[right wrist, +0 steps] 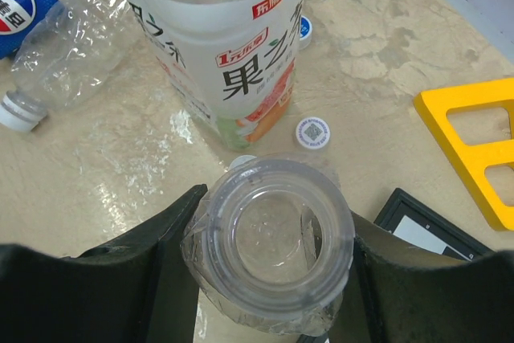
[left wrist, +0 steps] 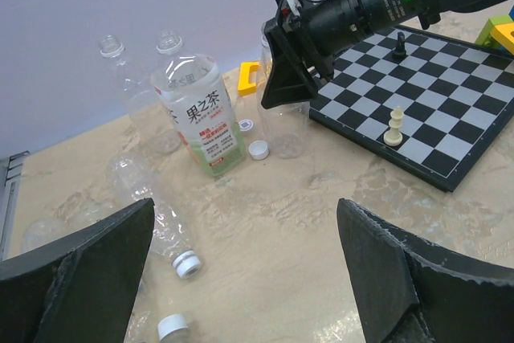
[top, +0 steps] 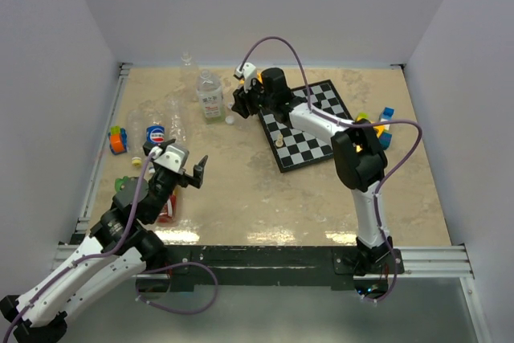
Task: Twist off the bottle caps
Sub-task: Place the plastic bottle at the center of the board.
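Observation:
My right gripper (right wrist: 273,256) is shut on a clear unlabelled bottle (right wrist: 271,238) that stands upright with no cap, its open mouth facing the camera. The hold also shows in the top view (top: 241,104). A bottle with a white-green-orange label (right wrist: 233,46) stands just beyond it. Loose white caps (left wrist: 259,149) lie by these bottles, one with a printed code (right wrist: 312,132). My left gripper (left wrist: 245,213) is open and empty above bare table. Near it, lying clear bottles still carry white caps (left wrist: 186,263). A blue cola bottle (top: 157,136) lies at the left.
A chessboard (top: 309,122) with a white piece (left wrist: 393,126) and a black piece (left wrist: 399,43) lies right of the held bottle. A yellow frame (right wrist: 474,142) is beside it. Toy blocks (top: 381,122) sit at the right, more (top: 118,140) at the left. A red-labelled bottle (top: 167,210) lies under my left arm.

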{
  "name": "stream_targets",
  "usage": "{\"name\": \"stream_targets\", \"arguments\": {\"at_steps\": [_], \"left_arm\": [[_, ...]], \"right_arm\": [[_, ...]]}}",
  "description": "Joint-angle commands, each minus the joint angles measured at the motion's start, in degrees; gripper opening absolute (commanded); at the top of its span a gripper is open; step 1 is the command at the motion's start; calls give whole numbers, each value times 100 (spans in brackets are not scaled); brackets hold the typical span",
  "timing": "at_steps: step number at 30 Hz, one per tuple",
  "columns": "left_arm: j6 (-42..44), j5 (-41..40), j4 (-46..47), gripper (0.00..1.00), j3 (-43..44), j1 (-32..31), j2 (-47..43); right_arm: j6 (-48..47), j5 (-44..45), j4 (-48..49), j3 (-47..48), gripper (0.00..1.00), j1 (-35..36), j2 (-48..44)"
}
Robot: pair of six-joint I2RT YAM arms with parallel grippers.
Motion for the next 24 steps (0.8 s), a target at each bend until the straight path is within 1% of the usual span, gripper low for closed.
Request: {"name": "stream_targets", "arguments": {"at_steps": [1, 6, 9, 16, 18, 24], "left_arm": [[67, -87, 199, 100, -47, 28, 15], [58, -87, 199, 100, -55, 20, 50], [67, -87, 199, 100, -55, 37, 77], [58, -78, 208, 100, -55, 37, 103], [75, -70, 217, 100, -64, 46, 112], [67, -52, 217, 100, -47, 46, 138]], "right_arm": [[69, 233, 44, 352, 29, -5, -88], [52, 233, 52, 326, 33, -14, -62], [-1, 224, -9, 352, 37, -14, 17], [-36, 5, -167, 457, 53, -14, 44], [-36, -48, -185, 475, 60, -14, 0], [-54, -119, -264, 528, 72, -23, -123]]}}
